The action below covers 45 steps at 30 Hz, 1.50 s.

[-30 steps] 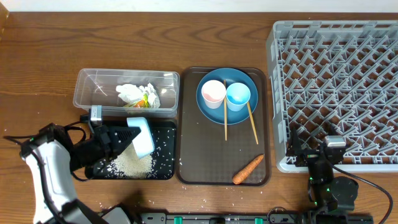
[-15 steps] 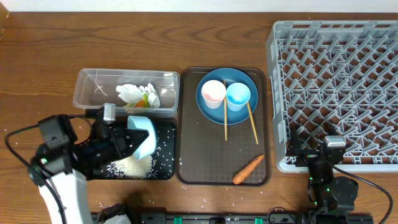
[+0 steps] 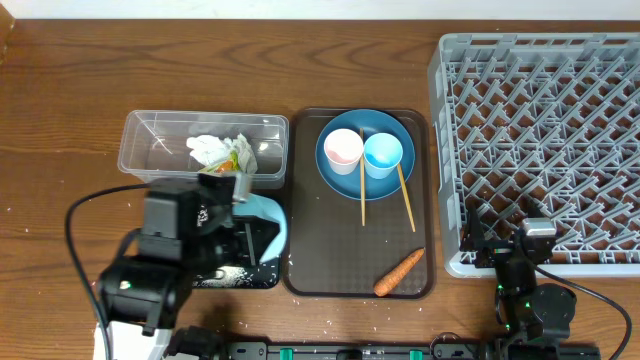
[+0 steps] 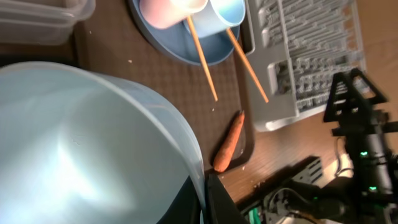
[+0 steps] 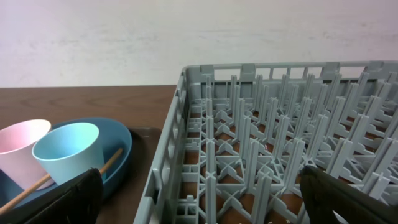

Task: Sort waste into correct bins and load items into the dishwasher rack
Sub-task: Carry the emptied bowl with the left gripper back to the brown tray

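My left gripper (image 3: 243, 238) is shut on the rim of the light-blue bowl (image 3: 268, 222), held tilted over the right end of the black tray bin (image 3: 262, 280). In the left wrist view the bowl (image 4: 93, 137) fills the left half of the frame, its rim pinched in that gripper (image 4: 206, 200). Crumpled paper (image 3: 224, 152) lies in the clear tub (image 3: 150, 140). The blue plate (image 3: 366, 178) carries the pink cup (image 3: 343, 148) and light-blue cup (image 3: 383, 153), with two chopsticks (image 3: 362, 195) leaning off it. A carrot piece (image 3: 400, 272) lies on the brown tray. My right gripper (image 5: 205, 208) stands open at the rack's (image 3: 545, 130) front edge.
The brown serving tray (image 3: 310, 250) sits between the bins and the rack. Loose rice grains (image 3: 232, 272) show on the black tray beside my left arm, which hides most of it. The right arm's base (image 3: 535, 305) stands at the table's front edge.
My left arm has swung round to the right, carrying the bowl from over the rice pile to the black tray's right end. The right arm has not moved.
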Each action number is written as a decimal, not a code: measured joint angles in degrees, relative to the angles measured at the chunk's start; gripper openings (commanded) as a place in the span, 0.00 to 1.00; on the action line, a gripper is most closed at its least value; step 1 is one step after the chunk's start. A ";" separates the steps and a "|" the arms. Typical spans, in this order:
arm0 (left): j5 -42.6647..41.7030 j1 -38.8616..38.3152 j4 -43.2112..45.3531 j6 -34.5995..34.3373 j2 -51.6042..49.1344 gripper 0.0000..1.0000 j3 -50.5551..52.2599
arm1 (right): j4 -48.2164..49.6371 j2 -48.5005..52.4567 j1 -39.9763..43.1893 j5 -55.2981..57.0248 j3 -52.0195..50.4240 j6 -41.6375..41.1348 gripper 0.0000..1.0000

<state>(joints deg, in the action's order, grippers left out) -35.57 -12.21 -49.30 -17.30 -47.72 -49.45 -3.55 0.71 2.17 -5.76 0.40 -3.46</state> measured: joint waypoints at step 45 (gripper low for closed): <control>27.02 -41.16 13.35 -10.99 -34.38 0.48 -6.64 | -0.02 0.00 0.00 0.00 0.00 0.00 0.99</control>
<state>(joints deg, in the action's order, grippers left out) -8.56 -53.36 -35.94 -28.29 -82.11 -56.10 -3.57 0.71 2.17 -5.76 0.40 -3.46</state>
